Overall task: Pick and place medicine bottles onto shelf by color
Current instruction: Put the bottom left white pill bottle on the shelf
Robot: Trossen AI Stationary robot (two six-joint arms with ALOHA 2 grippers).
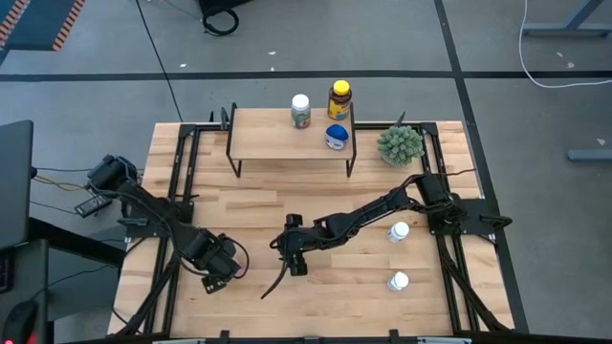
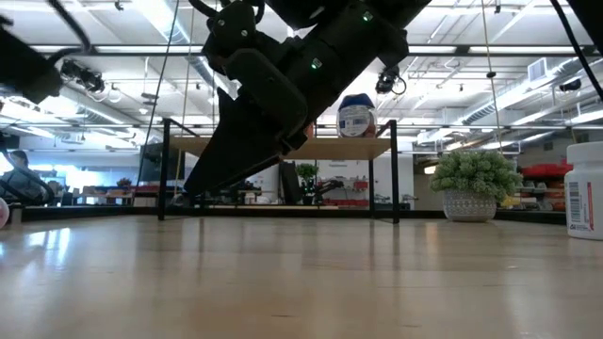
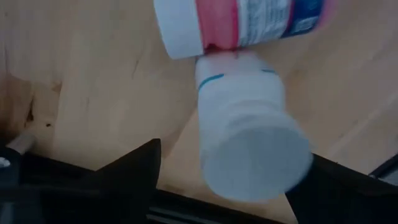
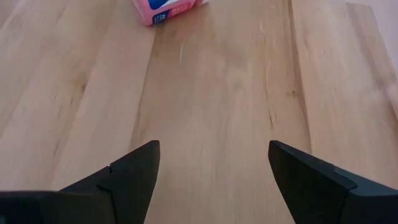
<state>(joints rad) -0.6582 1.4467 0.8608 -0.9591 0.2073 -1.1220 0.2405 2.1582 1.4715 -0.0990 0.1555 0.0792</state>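
Observation:
The shelf [image 1: 277, 139] stands at the table's far side and carries a white-capped bottle [image 1: 300, 110], the amber yellow-capped bottle [image 1: 339, 98] and the squat blue-lidded bottle [image 1: 336, 137]. Two white-capped bottles [image 1: 398, 231] [image 1: 398, 281] stand on the table at the right. My left gripper [image 1: 218, 272] is open at the near left. Its fingers stand on either side of a white bottle [image 3: 249, 124] that stands on the table, cap toward the wrist. The pink-labelled bottle [image 3: 242, 22] lies just beyond it. My right gripper [image 1: 292, 260] is open and empty over the table's middle. My left gripper stands open around the standing white bottle, coming along its length from the cap end. One finger [image 3: 134, 171] is clearly apart from it. Whether the other finger [image 3: 329, 186] touches the cap's edge [image 3: 305, 155], I cannot tell.
A green spiky potted plant [image 1: 400, 145] stands right of the shelf. Black metal rails [image 1: 177, 191] run along the table's left and right sides. Bare wood lies between the shelf and the grippers. The pink-labelled bottle also shows in the right wrist view [image 4: 168, 9].

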